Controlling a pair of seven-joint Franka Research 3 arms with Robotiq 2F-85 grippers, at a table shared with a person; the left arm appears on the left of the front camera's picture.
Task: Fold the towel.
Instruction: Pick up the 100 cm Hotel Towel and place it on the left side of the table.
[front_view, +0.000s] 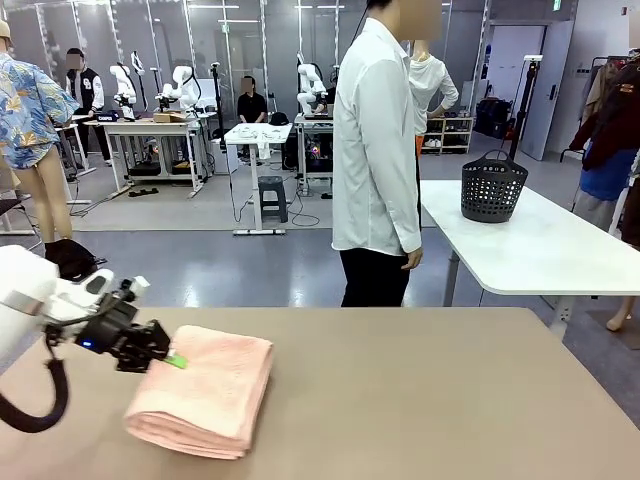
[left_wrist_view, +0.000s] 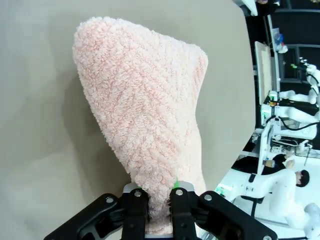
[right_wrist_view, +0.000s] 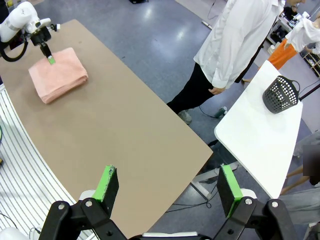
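Risk: your left gripper (left_wrist_view: 159, 197) is clamped on the folded towel (front_view: 205, 388)'s edge; pulling away without releasing drags the whole towel along.

Salmon-pink terry towel (front_view: 205, 390), folded into a thick rectangle, lying flat on table's left side

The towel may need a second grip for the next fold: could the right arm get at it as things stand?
Probably yes: the right gripper hangs open above bare table, nothing between it and the towel, though the left gripper pinches one edge.
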